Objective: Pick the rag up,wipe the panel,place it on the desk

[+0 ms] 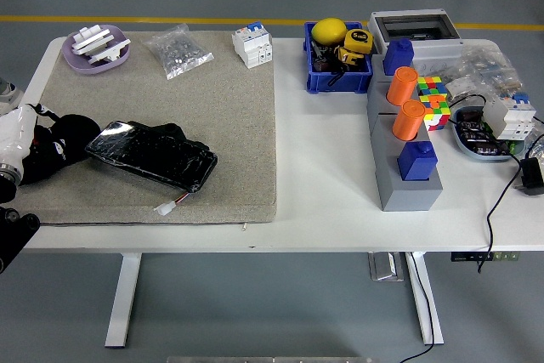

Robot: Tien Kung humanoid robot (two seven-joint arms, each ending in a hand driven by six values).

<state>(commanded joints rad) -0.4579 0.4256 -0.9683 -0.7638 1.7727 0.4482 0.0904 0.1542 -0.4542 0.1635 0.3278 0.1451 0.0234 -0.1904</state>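
Observation:
A glossy black panel (153, 155) lies tilted on the beige mat (221, 108), left of its middle. My left hand (49, 149) comes in from the left edge on a white wrist, and its dark fingers are opening to let go of a bunched black rag (70, 135). The rag rests on the mat and touches the panel's left end. Black fingers and black cloth merge, so the grip's detail is hard to make out. A small white connector (167, 206) lies just below the panel. My right arm is out of the picture.
A purple dish with white parts (95, 48), a bag of screws (177, 50) and a white breaker (252, 45) line the mat's far edge. A blue bin (337, 72), a grey stand with orange cylinders (403, 138) and cluttered parts fill the right side.

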